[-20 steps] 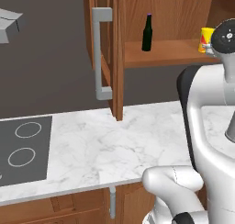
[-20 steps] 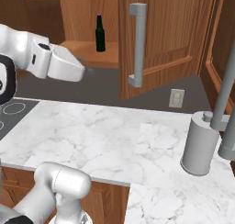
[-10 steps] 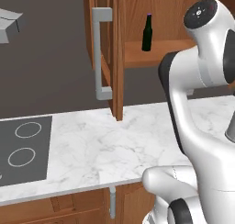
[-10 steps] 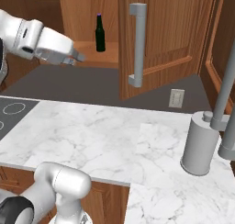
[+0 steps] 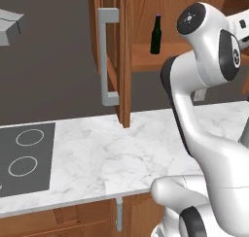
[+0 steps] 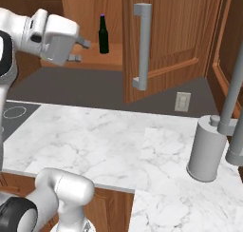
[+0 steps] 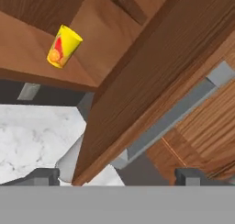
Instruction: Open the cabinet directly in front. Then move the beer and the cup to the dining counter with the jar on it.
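The cabinet (image 5: pixel 124 61) stands open, its doors (image 6: pixel 175 31) swung out with grey bar handles (image 6: pixel 141 45). The dark beer (image 6: pixel 103 34) is upright on the lower shelf, also seen in the left base view (image 5: pixel 155 34). My gripper (image 6: pixel 79 51) is open and empty, level with that shelf and well out in front of the cabinet, not touching it. In the hand view the gripper (image 7: pixel 117 177) faces the edge of a cabinet door (image 7: pixel 151 81). The yellow cup (image 7: pixel 64 46) with red markings sits on the shelf beyond. The dining counter and the jar are out of view.
A marble worktop (image 5: pixel 112 153) runs below the cabinet, with a dark cooktop (image 5: pixel 19 163) at its left. A grey cylinder and a cabinet door's bar handle stand at the right. A wall outlet (image 6: pixel 182 101) sits under the open door.
The arm has swung up and across. In the right base view the hand rose to the beer's height; in the left base view the arm now covers the cup. The gripper stays open.
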Tool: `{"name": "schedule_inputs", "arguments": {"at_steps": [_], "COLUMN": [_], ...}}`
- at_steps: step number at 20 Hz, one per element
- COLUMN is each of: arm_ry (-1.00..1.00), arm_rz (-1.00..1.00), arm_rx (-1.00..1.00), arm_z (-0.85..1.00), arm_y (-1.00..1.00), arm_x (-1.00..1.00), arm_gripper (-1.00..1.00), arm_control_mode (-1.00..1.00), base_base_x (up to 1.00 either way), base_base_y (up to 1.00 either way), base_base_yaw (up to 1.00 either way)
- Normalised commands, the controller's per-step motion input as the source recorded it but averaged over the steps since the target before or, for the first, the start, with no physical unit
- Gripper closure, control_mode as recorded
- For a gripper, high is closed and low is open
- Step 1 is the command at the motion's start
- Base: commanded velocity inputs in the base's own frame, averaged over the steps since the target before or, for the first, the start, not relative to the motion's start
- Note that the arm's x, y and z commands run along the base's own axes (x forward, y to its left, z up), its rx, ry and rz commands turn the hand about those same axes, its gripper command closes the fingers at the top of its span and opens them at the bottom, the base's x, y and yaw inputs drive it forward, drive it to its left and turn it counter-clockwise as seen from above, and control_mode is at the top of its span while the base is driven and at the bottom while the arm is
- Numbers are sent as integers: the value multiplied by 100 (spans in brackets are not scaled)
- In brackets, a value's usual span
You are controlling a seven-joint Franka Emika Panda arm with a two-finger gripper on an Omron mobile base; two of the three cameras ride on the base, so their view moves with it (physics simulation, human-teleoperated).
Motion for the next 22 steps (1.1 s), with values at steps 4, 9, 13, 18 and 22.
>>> {"name": "schedule_inputs", "arguments": {"at_steps": [4,9,13,18,22], "arm_ry": [3,3,3,8,22], "arm_rz": [14,17,19,14,-3], "arm_rx": [-19,-13,-5,-5,-11], "arm_z": [-4,-12,-5,-1,0], "arm_y": [0,-12,-19,-21,-19], "arm_x": [38,26,32,11,0], "arm_gripper": [-100,-100,-100,-100,-100], "arm_control_mode": [-100,-100,-100,-100,-100], "base_base_x": [0,0,0,0,0], "base_base_y": [0,0,0,0,0], "base_base_yaw": [0,0,0,0,0]}}
